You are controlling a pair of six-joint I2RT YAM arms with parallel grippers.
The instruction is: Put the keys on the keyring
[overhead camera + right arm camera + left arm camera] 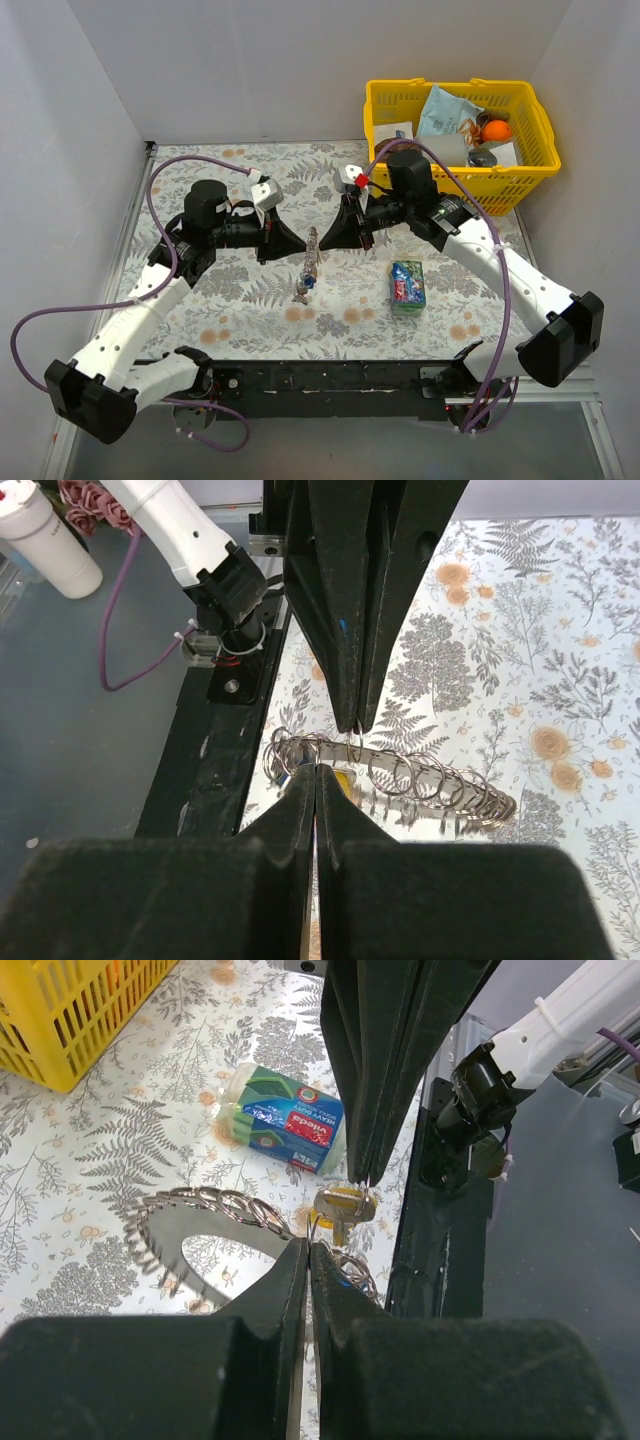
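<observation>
We see white walls (300,60) on three sides and a tabletop (350,295) with a leafy, flowery cloth (240,290) on it.

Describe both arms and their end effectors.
White shells and black joints on the left arm and the right arm. A purple cable loops along each. The left end effector and right end effector are black tapered wedges.

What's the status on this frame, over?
Left gripper and right gripper both shut, pinching the keyring between them. Yellow key hangs at the right gripper's tips. Scouring pad packet lies aside, nothing blocking.
</observation>
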